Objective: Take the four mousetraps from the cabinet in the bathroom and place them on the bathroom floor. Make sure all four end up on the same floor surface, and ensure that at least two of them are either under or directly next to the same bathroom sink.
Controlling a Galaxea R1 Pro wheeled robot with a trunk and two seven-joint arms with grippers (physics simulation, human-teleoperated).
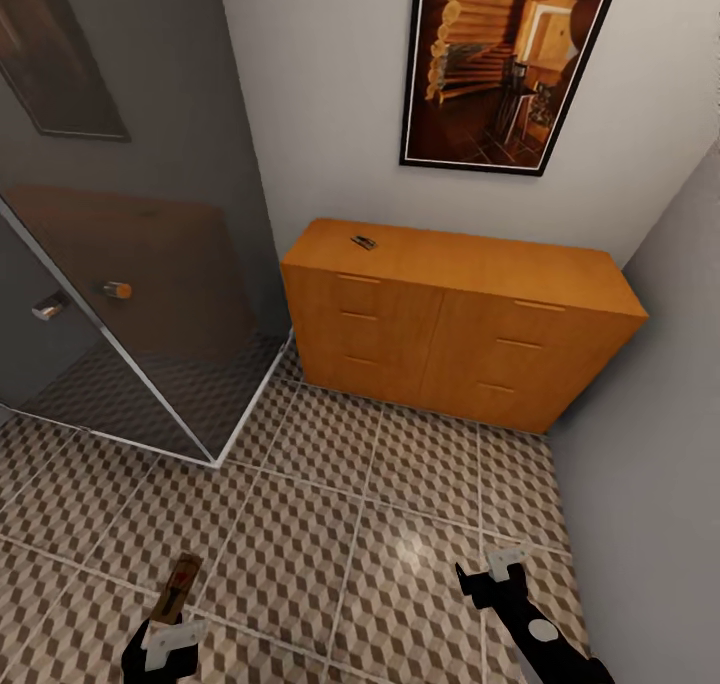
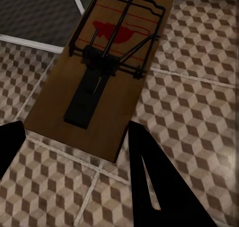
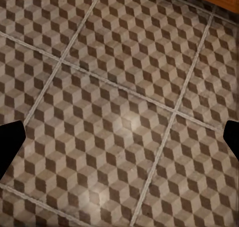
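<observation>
— What is the left arm carrying?

— The left gripper (image 1: 172, 619) is pinching a mousetrap (image 1: 179, 586) by its near end, and the brown board is sticking forward out of the fingers above the bathroom floor (image 1: 390, 524). In the left wrist view the held mousetrap (image 2: 107, 67) is showing its dark wire frame, a coiled spring across the middle and a red mark on the wood, with the dark fingers (image 2: 149, 182) reaching along either side of the board's near edge.

— And the other arm?

— The right gripper (image 1: 490, 576) is hovering over the cube-patterned tiles with its fingers spread apart — nothing is sitting between them. The right wrist view is looking down at bare tiles (image 3: 119, 117), with a strip of orange wood at one corner.

— Where is the cabinet?

— The cabinet (image 1: 450, 334) is standing against the far white wall, under a framed picture (image 1: 505, 59) of a log interior. A second mousetrap (image 1: 363, 242) is lying on the cabinet's top, near its back left corner — small and dark from here, so its details are too small to tell.

— Anything to the left?

— A glass shower enclosure (image 1: 130, 264) is standing there, its corner touching down on the floor just beside the cabinet's left end
</observation>
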